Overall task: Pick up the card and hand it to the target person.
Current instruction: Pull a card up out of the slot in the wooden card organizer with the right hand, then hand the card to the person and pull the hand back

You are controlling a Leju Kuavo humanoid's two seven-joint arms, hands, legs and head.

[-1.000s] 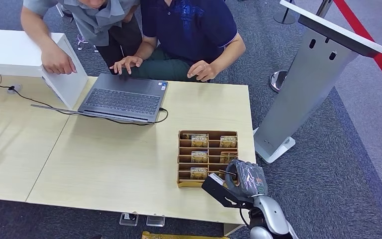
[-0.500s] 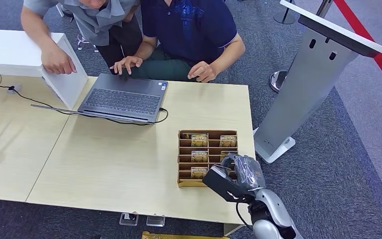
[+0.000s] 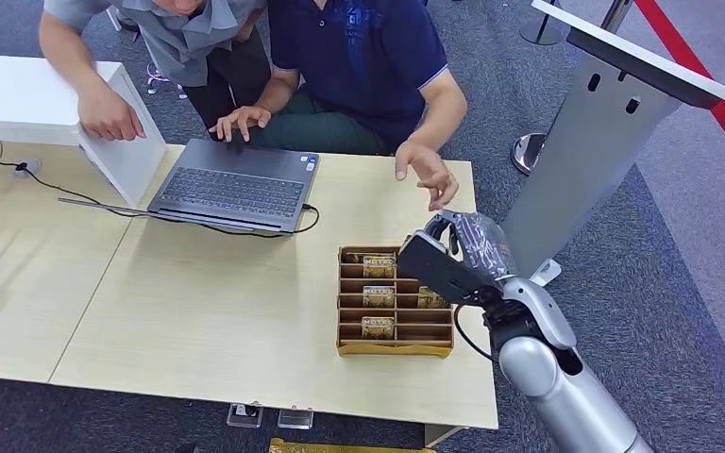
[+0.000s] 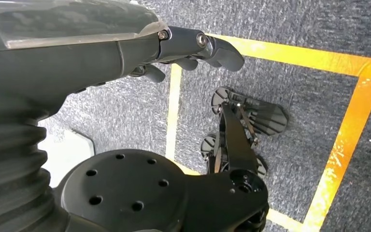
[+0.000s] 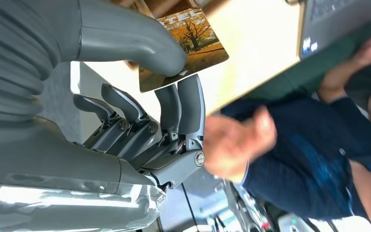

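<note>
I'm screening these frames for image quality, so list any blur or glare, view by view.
Right wrist view: the person's hand is motion-blurred, the card pinched by the right hand is sharp, and glare whitens the wrist cover. Left wrist view: the left hand is sharp, with glare on its cover. Head view: evenly lit and sharp.

A wooden card rack sits on the table toward its near right corner, cards standing in its slots. The right hand hangs over the rack's far right part, pinching a card between thumb and fingers. Just beyond it, a person's hand reaches in over the table's far right edge. A laptop lies at the far edge — left of the rack — with a white box further left. A stand rises off the table's right side.
</note>
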